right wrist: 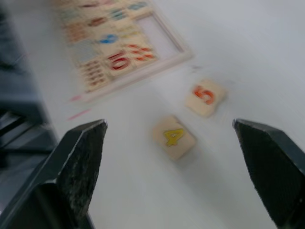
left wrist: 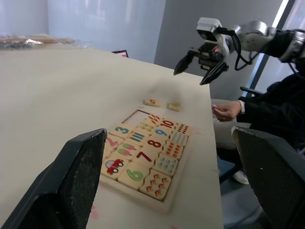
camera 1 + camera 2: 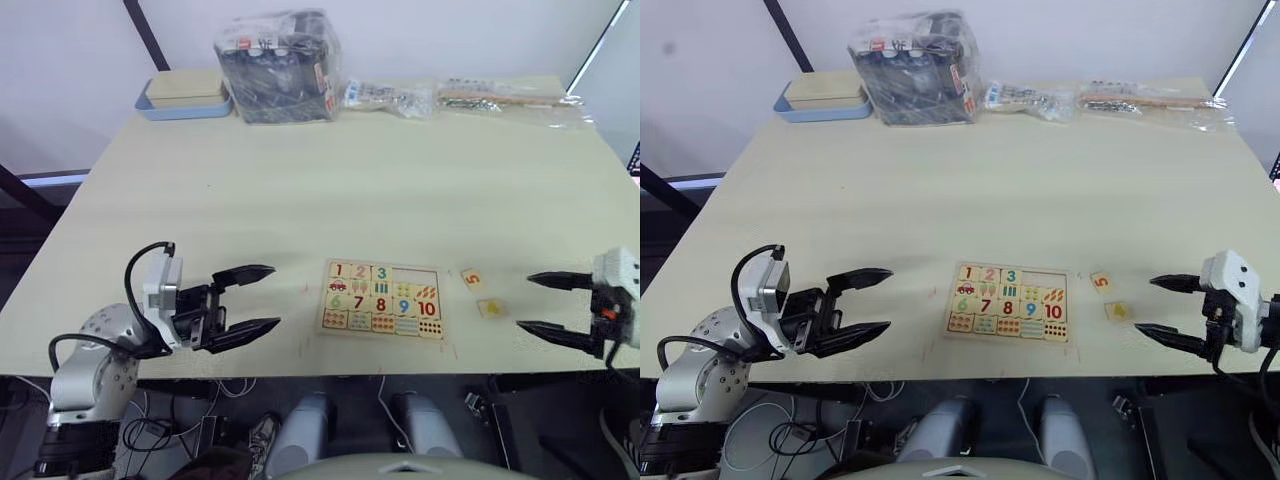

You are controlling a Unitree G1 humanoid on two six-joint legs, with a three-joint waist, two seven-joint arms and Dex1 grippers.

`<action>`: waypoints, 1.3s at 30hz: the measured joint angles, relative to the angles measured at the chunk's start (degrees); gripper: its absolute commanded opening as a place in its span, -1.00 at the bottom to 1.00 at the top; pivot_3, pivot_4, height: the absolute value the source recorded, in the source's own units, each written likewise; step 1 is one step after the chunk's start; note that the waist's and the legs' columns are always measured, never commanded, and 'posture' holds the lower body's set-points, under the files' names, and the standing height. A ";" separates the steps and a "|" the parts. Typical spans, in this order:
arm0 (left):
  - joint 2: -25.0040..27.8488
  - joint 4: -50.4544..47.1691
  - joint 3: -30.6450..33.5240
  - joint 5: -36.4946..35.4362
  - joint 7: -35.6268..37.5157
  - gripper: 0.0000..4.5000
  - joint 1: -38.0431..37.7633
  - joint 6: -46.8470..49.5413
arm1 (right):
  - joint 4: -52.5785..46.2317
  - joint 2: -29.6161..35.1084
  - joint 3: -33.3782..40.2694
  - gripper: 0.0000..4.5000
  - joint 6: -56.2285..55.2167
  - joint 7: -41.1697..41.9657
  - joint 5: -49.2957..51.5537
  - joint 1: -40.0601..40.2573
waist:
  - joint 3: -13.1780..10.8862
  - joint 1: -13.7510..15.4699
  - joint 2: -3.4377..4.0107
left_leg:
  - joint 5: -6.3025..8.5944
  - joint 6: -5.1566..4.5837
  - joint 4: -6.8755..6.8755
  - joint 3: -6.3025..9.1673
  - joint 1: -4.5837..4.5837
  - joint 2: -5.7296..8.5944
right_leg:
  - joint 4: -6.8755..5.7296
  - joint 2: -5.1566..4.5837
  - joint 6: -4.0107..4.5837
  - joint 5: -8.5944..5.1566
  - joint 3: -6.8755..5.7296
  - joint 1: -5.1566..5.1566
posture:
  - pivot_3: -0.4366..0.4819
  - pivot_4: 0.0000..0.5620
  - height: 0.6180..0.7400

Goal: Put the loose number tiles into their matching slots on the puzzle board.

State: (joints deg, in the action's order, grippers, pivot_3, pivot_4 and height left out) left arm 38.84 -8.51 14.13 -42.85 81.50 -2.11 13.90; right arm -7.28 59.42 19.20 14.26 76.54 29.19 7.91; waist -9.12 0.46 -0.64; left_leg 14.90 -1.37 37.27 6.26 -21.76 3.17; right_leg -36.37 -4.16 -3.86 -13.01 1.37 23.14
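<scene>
At the table's (image 3: 300, 180) near edge, the left gripper (image 3: 260, 298) is hovering with its two black fingers spread wide and holding nothing, pointing toward the puzzle board (image 3: 384, 298). The board is lying flat close to the near edge, about midway along it, with tiles 1, 2 and 3 sitting in its top row and two slots (image 3: 418, 277) at the right end of that row showing bare wood. Just beside the board's right edge, the loose 5 tile (image 3: 472, 279) and the yellow 4 tile (image 3: 490, 307) are lying apart from each other on the table. Farther right, the right gripper (image 3: 532, 302) is also hovering with jaws wide, empty, facing the two tiles.
</scene>
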 measured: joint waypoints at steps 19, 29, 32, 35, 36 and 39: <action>3.34 4.24 0.92 1.03 6.74 1.00 0.75 -2.72 | 32.18 -3.68 -21.95 0.97 -24.53 15.59 -11.74 -26.53 | -0.14 0.02 0.18 | 0.00 0.03 -0.03 -0.04 -0.03 -0.02 | 0.10 0.00 0.10 0.11 0.09 0.06 | -0.05 -0.47 1.00; 3.24 2.95 1.18 1.02 5.36 1.00 -1.63 -2.75 | 36.56 -4.87 -25.99 0.36 -27.67 15.60 -13.31 -28.79 | -0.14 -0.01 0.19 | 0.00 0.03 -0.03 -0.07 -0.01 -0.05 | 0.09 0.04 0.12 0.17 0.12 0.06 | -0.05 -0.47 1.00; 3.24 2.74 1.20 1.02 4.83 1.00 -2.17 -2.84 | 36.61 -5.65 -25.99 0.36 -28.02 15.61 -13.50 -28.80 | -0.14 -0.01 0.19 | 0.00 0.03 -0.03 -0.07 -0.01 -0.05 | 0.10 0.03 0.13 0.17 0.13 0.07 | -0.05 -0.47 1.00; 3.24 2.72 1.22 1.02 4.40 1.00 -2.31 -2.91 | 36.61 -5.92 -25.98 0.36 -28.09 15.61 -13.69 -28.94 | -0.14 0.01 0.19 | 0.00 0.03 -0.03 -0.08 -0.01 -0.05 | 0.09 0.03 0.12 0.17 0.13 0.07 | -0.05 -0.47 1.00; 3.24 2.65 1.22 1.02 4.34 1.00 -2.36 -2.94 | 36.61 -6.03 -25.97 0.36 -28.10 15.61 -13.81 -29.06 | -0.14 0.00 0.19 | 0.00 0.03 -0.03 -0.08 -0.01 -0.05 | 0.09 0.03 0.12 0.17 0.13 0.07 | -0.05 -0.47 1.00; 3.24 2.26 1.23 1.02 4.26 1.00 -2.54 -3.10 | 36.60 -6.80 -25.96 0.13 -28.10 15.57 -14.33 -29.13 | -0.14 -0.01 0.20 | 0.00 0.03 -0.04 -0.08 0.00 -0.05 | 0.09 0.04 0.13 0.17 0.13 0.07 | -0.05 -0.47 1.00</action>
State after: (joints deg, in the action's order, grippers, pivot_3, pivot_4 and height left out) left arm 42.07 -6.25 15.36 -41.84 85.76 -4.65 10.80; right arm 29.31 52.62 -6.76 -13.84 92.11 14.86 -21.23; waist -9.26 0.45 -0.44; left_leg 14.90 -1.34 37.24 6.19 -21.76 3.12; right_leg -36.27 -4.12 -3.73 -12.84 1.49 23.21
